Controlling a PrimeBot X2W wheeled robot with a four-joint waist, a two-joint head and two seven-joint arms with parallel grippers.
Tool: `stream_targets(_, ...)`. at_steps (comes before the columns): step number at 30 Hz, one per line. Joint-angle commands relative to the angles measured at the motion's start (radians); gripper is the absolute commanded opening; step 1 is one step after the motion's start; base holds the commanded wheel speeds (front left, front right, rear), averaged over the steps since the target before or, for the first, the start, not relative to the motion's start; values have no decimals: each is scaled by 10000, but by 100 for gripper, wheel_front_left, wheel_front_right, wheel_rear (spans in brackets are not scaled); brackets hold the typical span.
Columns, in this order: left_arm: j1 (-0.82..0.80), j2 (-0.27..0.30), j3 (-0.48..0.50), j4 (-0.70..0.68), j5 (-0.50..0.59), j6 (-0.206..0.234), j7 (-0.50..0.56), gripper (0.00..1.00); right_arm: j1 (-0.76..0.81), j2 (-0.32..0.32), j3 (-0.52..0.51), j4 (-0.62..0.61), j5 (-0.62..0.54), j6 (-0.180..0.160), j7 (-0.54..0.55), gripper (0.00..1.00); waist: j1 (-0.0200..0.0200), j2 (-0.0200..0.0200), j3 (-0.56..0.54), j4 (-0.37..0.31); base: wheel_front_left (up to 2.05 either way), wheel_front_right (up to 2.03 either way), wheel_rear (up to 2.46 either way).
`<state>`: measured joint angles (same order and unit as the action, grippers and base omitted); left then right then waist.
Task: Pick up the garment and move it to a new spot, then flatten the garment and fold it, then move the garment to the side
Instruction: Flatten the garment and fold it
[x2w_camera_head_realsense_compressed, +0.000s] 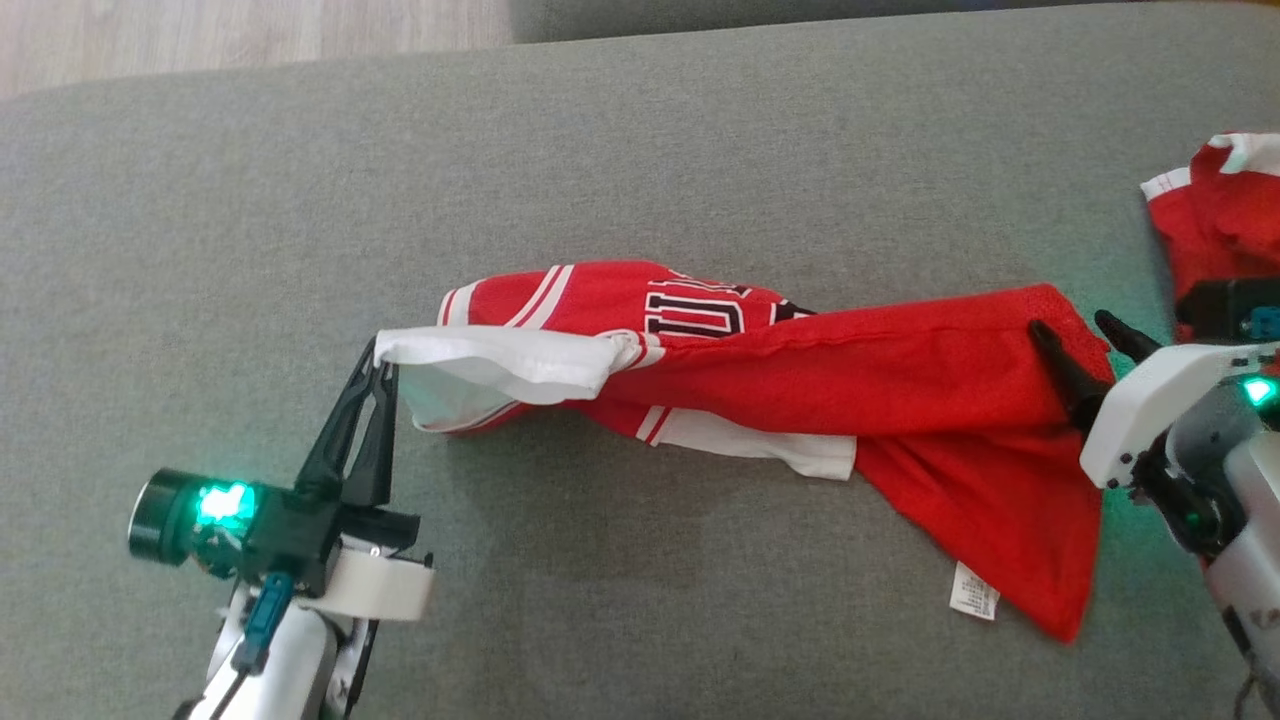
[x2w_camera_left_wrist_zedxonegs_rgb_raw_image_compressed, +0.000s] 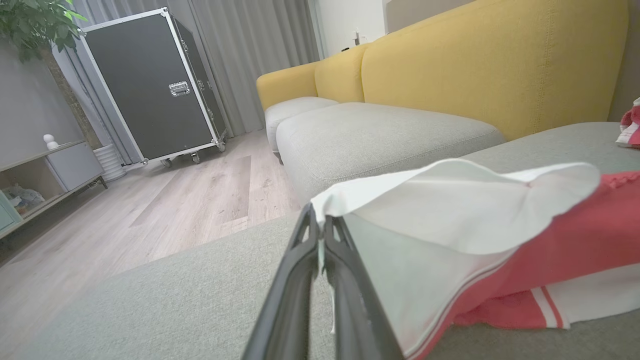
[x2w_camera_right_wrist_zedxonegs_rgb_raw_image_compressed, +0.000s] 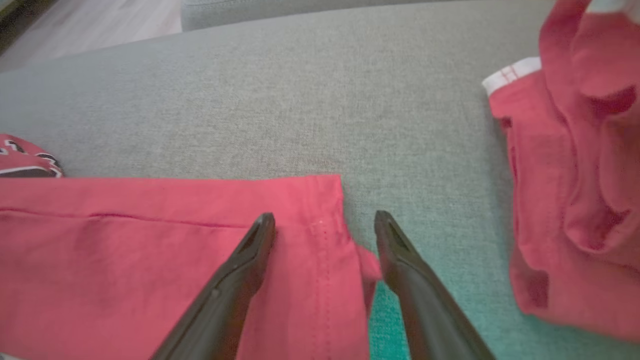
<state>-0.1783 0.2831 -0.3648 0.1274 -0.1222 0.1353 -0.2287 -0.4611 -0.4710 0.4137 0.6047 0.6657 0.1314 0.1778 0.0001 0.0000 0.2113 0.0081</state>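
fingers of the left gripper (x2w_camera_head_realsense_compressed: 385, 365) are pinched shut on the white edge of the red mesh basketball jersey with white trim and black lettering (x2w_camera_head_realsense_compressed: 900, 400), holding that corner a little off the grey fabric sofa cushion (x2w_camera_head_realsense_compressed: 640, 140). from there the jersey runs rightward across the middle of the cushion, bunched and twisted rather than flat. white lining is folded over near the left end, and the lettering is half rolled under along the far side. a wide red panel spreads toward me, with a small white care label (x2w_camera_head_realsense_compressed: 973, 590) near its lower corner. at the right end the right gripper (x2w_camera_head_realsense_compressed: 1068, 322) has its two dark fingers spread apart at the red hem corner. one finger lies over the cloth and the other is just off its edge over bare cushion, so it grips nothing. past it, a second crumpled red garment with white trim (x2w_camera_head_realsense_compressed: 1220, 220) lies near the jersey but apart from it.

to my eye this is the flattening step, with the jersey on its spot and only one end held. the next move calls for the right fingers to close on that hem corner. both arms then need to draw apart and lay the cloth down smooth. i doubt a fold would come out clean with that twist in the middle.
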Motion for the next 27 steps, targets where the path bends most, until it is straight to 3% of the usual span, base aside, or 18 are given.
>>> stream_targets(1,-502,263,302,-233,7,69,2,0,-321,-278,238,-6,183,-7,85,100,-1,0,51,49,0,0,0)
stream_targets(4,-571,253,258,-199,-4,63,-6,0,-523,-293,434,221,323,-7,89,64,-1,0,108,87,0,0,0)
stream_targets(5,-592,252,247,-184,-9,61,-9,0,-580,-301,502,258,354,-7,24,44,-1,0,118,96,0,0,0)
stream_targets(9,-643,268,234,-90,-49,63,-30,0,-717,-343,817,408,613,-7,-31,0,-1,0,107,109,0,0,0)
stream_targets(13,-674,278,238,-32,-84,76,-43,0,-800,-424,1041,450,842,-7,-13,0,-1,0,75,101,0,0,0)
stream_targets(17,-785,340,271,-2,-119,67,-82,0,-1057,-616,1165,360,894,-7,-666,0,-1,0,-28,49,0,0,0)
stream_targets(27,-2741,785,484,134,-216,-578,-135,0,-2057,-1119,1209,-831,1252,-7,-2411,0,-1,0,-813,-194,0,0,0)
